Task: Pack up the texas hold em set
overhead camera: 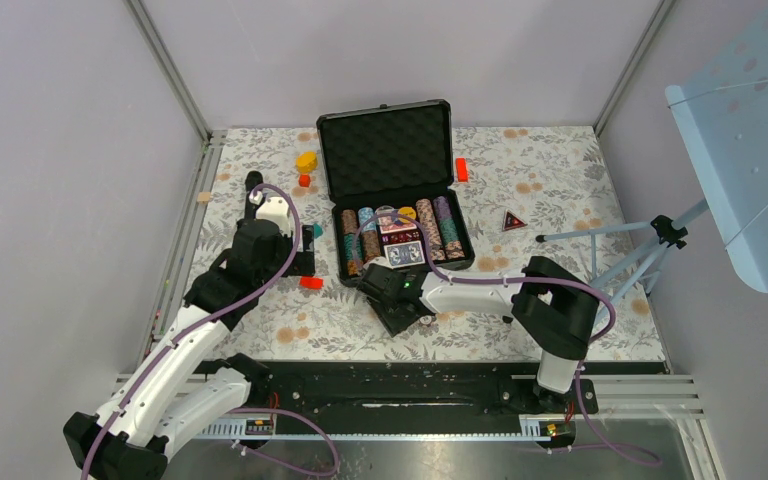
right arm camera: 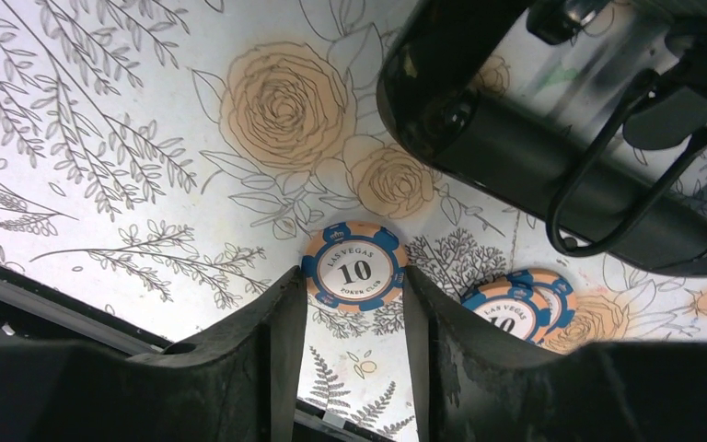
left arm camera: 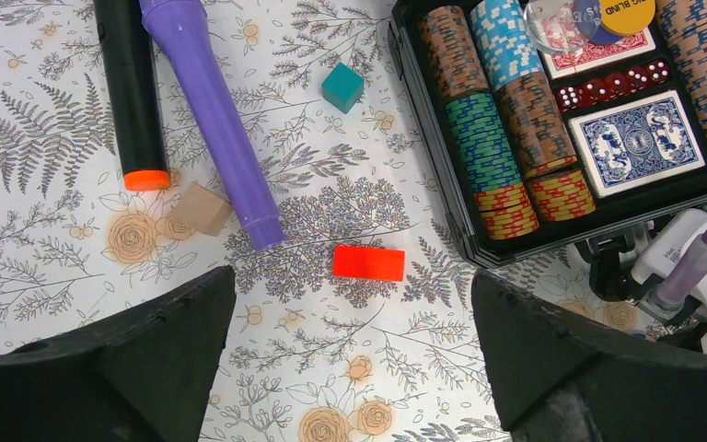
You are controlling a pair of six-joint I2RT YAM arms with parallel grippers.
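mostly packed: case (overhead camera: 385,150) sits open mid-table with chip rows (left arm camera: 483,147), card deck (left arm camera: 640,143) and dice (left arm camera: 612,87) inside

left to do: loose chips (right arm camera: 515,308) on the table just in front of it, then shut the lid

the right gripper (right arm camera: 354,285) straddles one chip (right arm camera: 354,268); can't tell if it's clamped

the left gripper (left arm camera: 352,274) hangs wide apart over a red block (left arm camera: 368,262), purple tube (left arm camera: 212,120) nearby; neither looks in the way

Whether the right gripper (right arm camera: 352,276) touched the poker chip (right arm camera: 354,262) between its fingers could not be told from its wrist view, where one finger hid part of two more chips (right arm camera: 515,308). In the left wrist view, the case (left arm camera: 598,221), the purple cylinder (left arm camera: 212,120) and the black cylinder (left arm camera: 133,92) ran off the picture's edges.
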